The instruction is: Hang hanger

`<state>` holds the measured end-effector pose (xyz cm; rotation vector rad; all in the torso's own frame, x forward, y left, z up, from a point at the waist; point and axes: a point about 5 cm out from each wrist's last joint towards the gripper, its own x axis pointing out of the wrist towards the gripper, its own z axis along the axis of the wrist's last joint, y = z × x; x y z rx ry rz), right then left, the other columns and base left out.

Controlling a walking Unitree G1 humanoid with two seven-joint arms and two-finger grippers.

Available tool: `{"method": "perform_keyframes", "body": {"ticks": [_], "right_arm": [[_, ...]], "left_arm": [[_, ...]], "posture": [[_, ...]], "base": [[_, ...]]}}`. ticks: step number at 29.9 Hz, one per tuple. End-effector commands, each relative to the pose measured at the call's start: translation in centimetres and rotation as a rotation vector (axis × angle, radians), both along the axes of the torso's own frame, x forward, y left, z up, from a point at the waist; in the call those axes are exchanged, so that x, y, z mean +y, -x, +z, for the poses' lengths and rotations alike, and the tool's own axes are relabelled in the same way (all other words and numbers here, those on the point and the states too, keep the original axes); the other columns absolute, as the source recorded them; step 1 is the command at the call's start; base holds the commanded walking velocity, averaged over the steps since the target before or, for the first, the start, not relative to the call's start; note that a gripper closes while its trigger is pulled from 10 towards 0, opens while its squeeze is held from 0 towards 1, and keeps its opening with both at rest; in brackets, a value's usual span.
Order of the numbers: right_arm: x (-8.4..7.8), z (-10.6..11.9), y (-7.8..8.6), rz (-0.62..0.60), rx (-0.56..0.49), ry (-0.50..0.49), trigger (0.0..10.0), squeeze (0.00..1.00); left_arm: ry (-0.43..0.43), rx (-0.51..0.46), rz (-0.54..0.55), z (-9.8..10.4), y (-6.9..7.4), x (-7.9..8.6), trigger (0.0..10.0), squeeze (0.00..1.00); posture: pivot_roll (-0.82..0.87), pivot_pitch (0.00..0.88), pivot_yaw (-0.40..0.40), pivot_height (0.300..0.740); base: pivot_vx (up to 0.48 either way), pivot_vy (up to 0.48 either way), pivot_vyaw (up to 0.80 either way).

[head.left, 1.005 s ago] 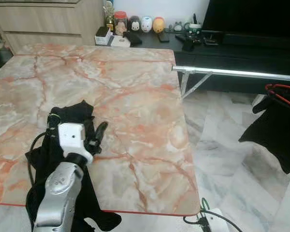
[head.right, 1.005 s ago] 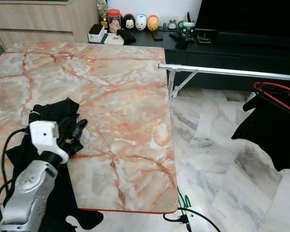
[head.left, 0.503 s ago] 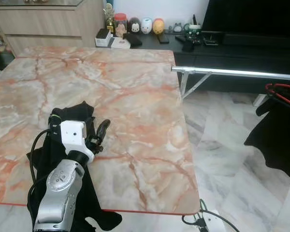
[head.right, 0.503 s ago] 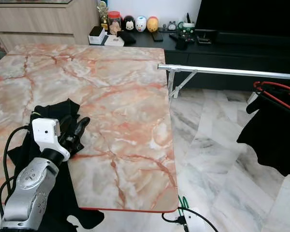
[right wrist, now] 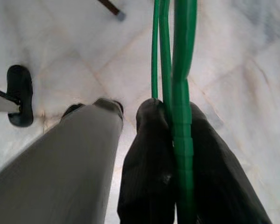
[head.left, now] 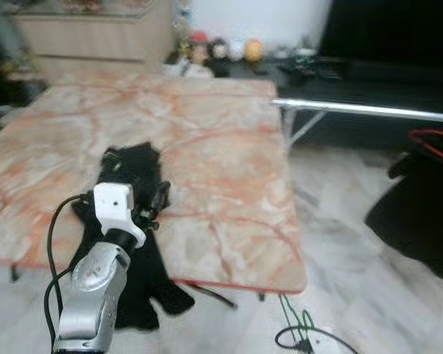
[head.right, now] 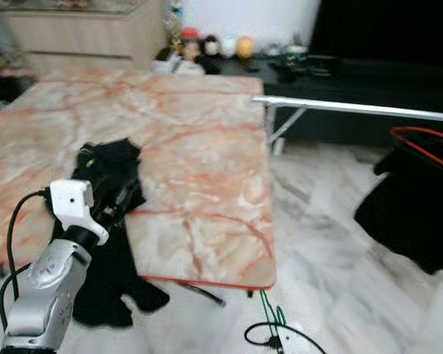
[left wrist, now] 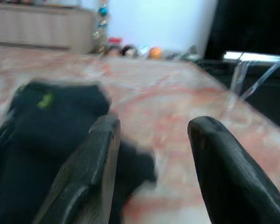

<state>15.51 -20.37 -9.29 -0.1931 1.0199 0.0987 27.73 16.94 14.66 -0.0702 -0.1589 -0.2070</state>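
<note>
A: Which step is being worked on?

B: A green hanger (right wrist: 182, 93) is being carried well above the floor, clamped between the fingers of the right gripper (right wrist: 177, 154). It is not yet on the rail, so by judgement the carrying stage is in hand and the hanging is still to be done.

A: And the left gripper (left wrist: 151, 144)?

B: It is being held over the marble table (head.left: 229, 147) with its fingers spread and nothing between them, just above a black garment (head.left: 133, 177) that is draped over the near edge.

A: What is being called for next?

B: The hanger is probably to be lifted to the silver rail (head.left: 362, 110), where a red hanger (head.left: 428, 144) with dark clothing is already being carried.
</note>
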Motion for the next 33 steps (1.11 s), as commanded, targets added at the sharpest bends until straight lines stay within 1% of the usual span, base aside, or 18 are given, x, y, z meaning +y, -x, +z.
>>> {"method": "perform_keyframes", "body": {"ticks": [1,14,33], "right_arm": [[0.12,-0.21,0.49,-0.011,0.011,-0.006,10.0,0.00],[0.17,-0.13,0.24,-0.014,0.005,-0.008,10.0,0.00],[0.20,-0.07,0.06,-0.021,0.000,-0.010,10.0,0.00]], "left_arm": [[-0.004,-0.018,-0.012,0.56,-0.12,-0.11,10.0,0.00],[-0.006,-0.018,-0.011,0.66,-0.08,0.05,10.0,0.00],[-0.011,-0.013,-0.008,0.65,0.01,0.22,10.0,0.00]], "posture": [[0.08,0.045,-0.026,0.740],[0.08,0.074,-0.018,0.740],[0.08,0.091,-0.017,0.740]], "base": [[-0.330,0.000,0.00],[-0.329,0.000,0.00],[-0.327,0.000,0.00]]}}
